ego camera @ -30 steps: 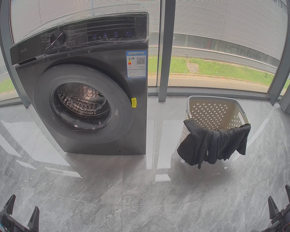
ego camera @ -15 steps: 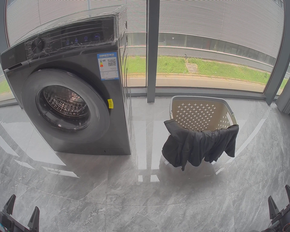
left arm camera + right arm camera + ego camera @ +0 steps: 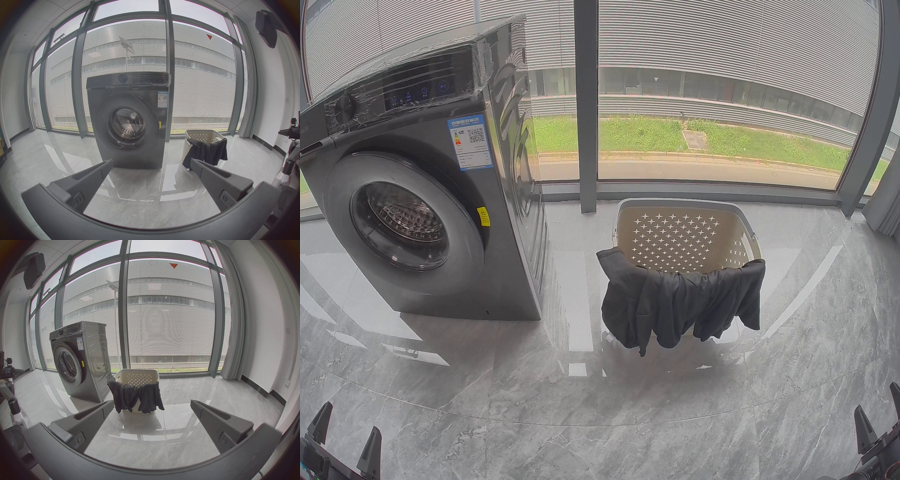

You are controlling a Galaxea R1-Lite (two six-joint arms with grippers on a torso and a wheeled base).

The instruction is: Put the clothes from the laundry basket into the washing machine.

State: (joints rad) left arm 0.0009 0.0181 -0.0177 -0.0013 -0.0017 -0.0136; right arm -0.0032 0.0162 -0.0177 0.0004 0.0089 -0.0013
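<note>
The left pincer [image 3: 150, 162] sits in the foreground, its two dark fingers [image 3: 84, 184] spread wide with nothing held. Beyond them, mid-frame, the washing machine [image 3: 129, 122] stands on the glossy floor [image 3: 47, 156] before tall windows [image 3: 203, 78]. Just beside it, the laundry basket [image 3: 203, 135] has dark clothes [image 3: 206, 152] draped over its near rim

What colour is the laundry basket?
The basket is cream with star-shaped holes, best in the head view.
</note>
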